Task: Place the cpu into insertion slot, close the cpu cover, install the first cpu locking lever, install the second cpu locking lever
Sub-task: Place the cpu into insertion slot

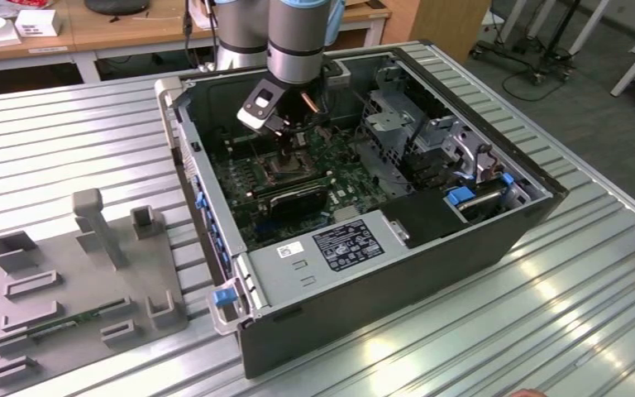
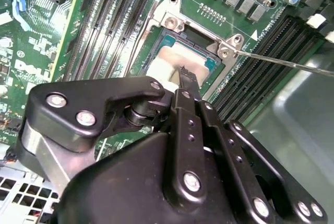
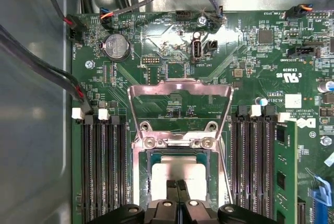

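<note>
The cpu (image 3: 180,174) lies flat in the insertion slot (image 3: 142,164), a pale square inside the silvery rim; in the second wrist view the cpu (image 2: 166,59) shows just past my fingertips. The cpu cover (image 3: 180,89) stands swung open, its cut-out frame lying back over the board beyond the slot. My gripper (image 3: 177,188) is shut, its two black fingers pressed together right over the cpu's near edge with nothing between them. In the exterior view my gripper (image 1: 291,153) reaches down into the open computer case over the slot (image 1: 284,172).
A thin metal locking lever (image 2: 284,62) juts out from the slot's corner. Long black memory slots (image 3: 102,166) flank the socket, with a green memory stick (image 3: 284,172) in one. Cables (image 3: 42,62) run along the case wall. A grey fixture (image 1: 86,289) sits on the table beside the case.
</note>
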You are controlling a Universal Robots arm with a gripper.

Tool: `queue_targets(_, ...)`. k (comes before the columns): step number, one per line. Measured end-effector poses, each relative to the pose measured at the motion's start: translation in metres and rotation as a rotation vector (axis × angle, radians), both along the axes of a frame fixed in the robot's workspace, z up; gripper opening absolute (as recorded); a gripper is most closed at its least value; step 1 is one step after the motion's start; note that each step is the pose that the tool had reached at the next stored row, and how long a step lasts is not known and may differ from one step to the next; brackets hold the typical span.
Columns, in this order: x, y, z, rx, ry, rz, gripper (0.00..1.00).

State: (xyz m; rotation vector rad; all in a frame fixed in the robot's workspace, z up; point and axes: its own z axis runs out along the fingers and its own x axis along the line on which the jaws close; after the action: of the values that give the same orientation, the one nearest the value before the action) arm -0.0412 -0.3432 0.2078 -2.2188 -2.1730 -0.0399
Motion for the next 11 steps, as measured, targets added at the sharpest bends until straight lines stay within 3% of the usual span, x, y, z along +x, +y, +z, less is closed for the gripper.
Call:
queue_targets(5, 0.0000, 0.0000, 0.0042, -0.0002, 0.0001, 0.000, 0.11)
queue_targets(11, 0.0000, 0.0000, 0.0044, -0.0001, 0.0001, 0.000, 0.11)
